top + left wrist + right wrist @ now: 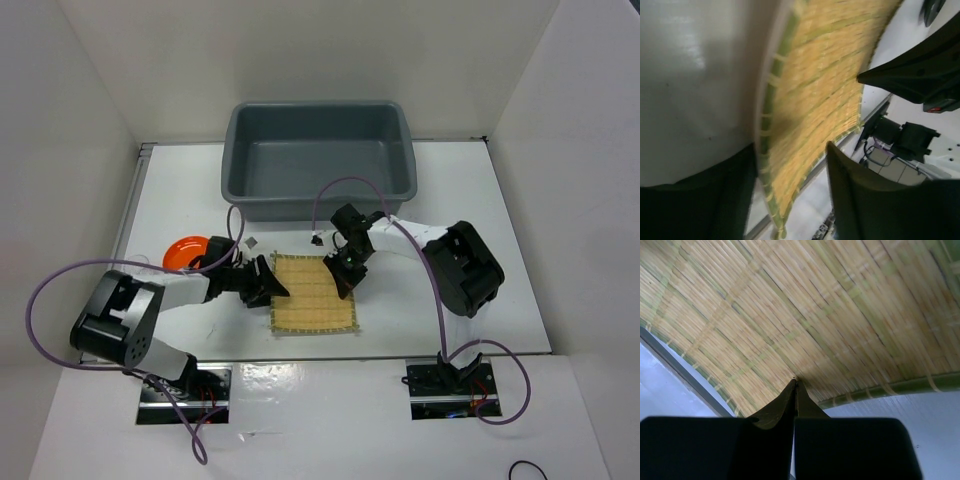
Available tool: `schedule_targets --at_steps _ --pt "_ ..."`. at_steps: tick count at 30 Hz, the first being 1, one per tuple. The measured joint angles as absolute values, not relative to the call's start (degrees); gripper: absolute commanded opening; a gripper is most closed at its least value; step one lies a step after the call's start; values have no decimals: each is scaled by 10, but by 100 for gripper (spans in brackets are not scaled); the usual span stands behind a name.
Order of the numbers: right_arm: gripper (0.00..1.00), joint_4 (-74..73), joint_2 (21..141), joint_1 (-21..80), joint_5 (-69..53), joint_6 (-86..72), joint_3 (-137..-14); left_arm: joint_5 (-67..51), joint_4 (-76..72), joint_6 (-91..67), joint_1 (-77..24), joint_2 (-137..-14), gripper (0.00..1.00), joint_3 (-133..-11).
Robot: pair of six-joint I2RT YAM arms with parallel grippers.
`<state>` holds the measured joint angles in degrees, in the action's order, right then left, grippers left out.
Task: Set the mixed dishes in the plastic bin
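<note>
The square yellow woven mat (312, 296) lies on the white table in front of the plastic bin (318, 190), which looks empty. My left gripper (274, 285) is at the mat's left edge. In the left wrist view its gripper (790, 150) is open, with the mat's edge (815, 95) between the jaws. My right gripper (345, 277) is at the mat's right edge, about midway along it. In the right wrist view it (795, 382) is shut, tips pressing on the mat (790, 305). The small orange plate (184, 250) sits at the left. Two tiny items (250, 242) (316, 240) may be the clear cups. The black dish is hidden.
White walls enclose the table on three sides. The right arm (920, 70) shows black in the left wrist view, close over the mat. Purple cables loop beside both arms. The arm bases (445, 385) are at the near edge.
</note>
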<state>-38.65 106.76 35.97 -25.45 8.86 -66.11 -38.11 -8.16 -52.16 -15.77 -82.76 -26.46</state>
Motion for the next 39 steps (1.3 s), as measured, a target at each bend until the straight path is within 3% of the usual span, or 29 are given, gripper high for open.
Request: schedule_targets --at_steps 2,3,6,7,17,23,26,29,31,34,35,39 --pt "0 -386 1067 359 -255 89 -661 -378 -86 -505 -165 -846 45 -269" --pt "0 -386 1067 359 -255 90 -661 -377 -85 -496 -168 -852 29 -270" --pt "0 -393 1061 354 -248 96 -660 -385 -79 -492 -180 -853 13 -270" --pt "0 -396 1058 351 -248 97 -659 -398 -82 -495 -185 -851 0 -274" --pt "0 -404 940 324 -234 140 -643 -402 37 -484 -238 -715 0 -368" --pt "0 -417 808 107 -305 172 -705 -413 118 -495 -231 -577 0 -410" --pt "6 -413 746 -17 -297 180 -694 -422 142 -504 -219 -538 0 -429" --pt "7 -406 673 -51 -255 189 -655 -429 161 -518 -209 -533 0 -455" --pt "12 -401 640 -42 -226 188 -626 -437 176 -529 -201 -546 0 -486" --pt "36 -395 631 -35 -165 171 -603 -460 203 -542 -179 -611 0 -585" --pt "50 -392 634 -34 -138 161 -600 -467 213 -541 -172 -650 0 -643" --pt "64 -372 634 -17 -37 147 -597 -490 230 -526 -137 -829 0 -901"
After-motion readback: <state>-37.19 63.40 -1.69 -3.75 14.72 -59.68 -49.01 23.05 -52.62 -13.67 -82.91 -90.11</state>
